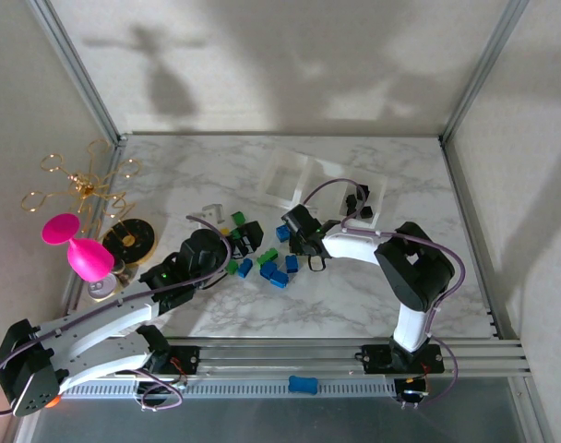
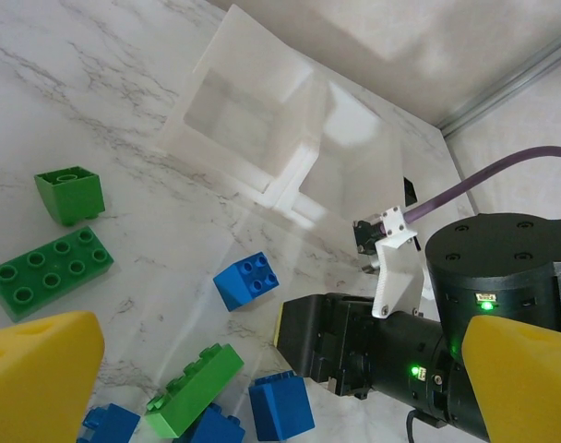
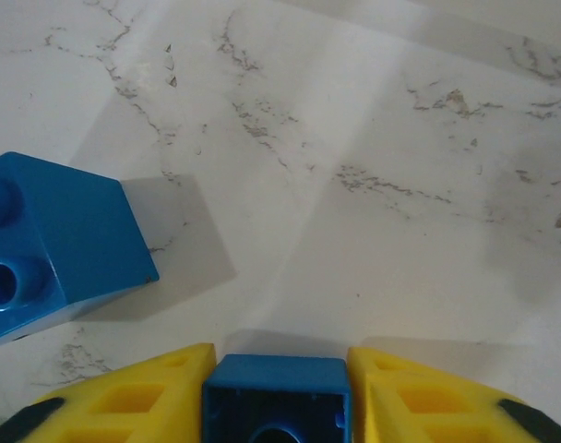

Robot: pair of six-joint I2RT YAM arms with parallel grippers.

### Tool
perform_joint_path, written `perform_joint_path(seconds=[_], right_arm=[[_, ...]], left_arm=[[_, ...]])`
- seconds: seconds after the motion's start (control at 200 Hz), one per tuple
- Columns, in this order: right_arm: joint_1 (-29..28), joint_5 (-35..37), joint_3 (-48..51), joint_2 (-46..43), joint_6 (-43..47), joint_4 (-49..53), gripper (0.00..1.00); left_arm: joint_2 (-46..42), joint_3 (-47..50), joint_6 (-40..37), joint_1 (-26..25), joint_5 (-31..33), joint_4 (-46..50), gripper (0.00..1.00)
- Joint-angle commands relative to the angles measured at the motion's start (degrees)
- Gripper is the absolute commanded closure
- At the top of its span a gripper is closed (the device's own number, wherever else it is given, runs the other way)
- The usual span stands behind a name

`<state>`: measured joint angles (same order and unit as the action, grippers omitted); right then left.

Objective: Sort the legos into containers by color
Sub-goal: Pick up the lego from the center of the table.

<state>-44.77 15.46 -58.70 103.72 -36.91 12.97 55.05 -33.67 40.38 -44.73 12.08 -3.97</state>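
Right gripper has 1 blue lego between its pads, ready to close on it; left gripper stands wide open, empty.

No text, number or brand can be read anywhere in these views. The studs of the flat green brick, lying with the others around the middle of the marble worktop, may carry raised lettering, but they are too small to make out. On the right arm's black housing, a small pale patch just above the green light could be a label, but its marks are blurred.
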Motion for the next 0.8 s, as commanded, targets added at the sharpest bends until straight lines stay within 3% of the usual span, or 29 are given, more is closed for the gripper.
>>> perform_joint_path(seconds=[0.0, 0.325, 0.791], right_arm=[[-0.6, 1.3, 0.4, 0.2, 0.2, -0.3, 0.64], [0.9, 3.4, -3.4, -4.9, 3.3, 3.1, 0.65], [11.9, 4.3, -14.4, -1.6, 11.8, 3.2, 0.64]], left_arm=[[-0.7, 0.2, 0.4, 0.6, 1.1, 0.0, 0.00], [-0.8, -0.7, -0.7, 0.6, 1.6, -0.3, 0.00], [4.9, -4.6, -2.4, 0.7, -0.8, -3.7, 0.00]])
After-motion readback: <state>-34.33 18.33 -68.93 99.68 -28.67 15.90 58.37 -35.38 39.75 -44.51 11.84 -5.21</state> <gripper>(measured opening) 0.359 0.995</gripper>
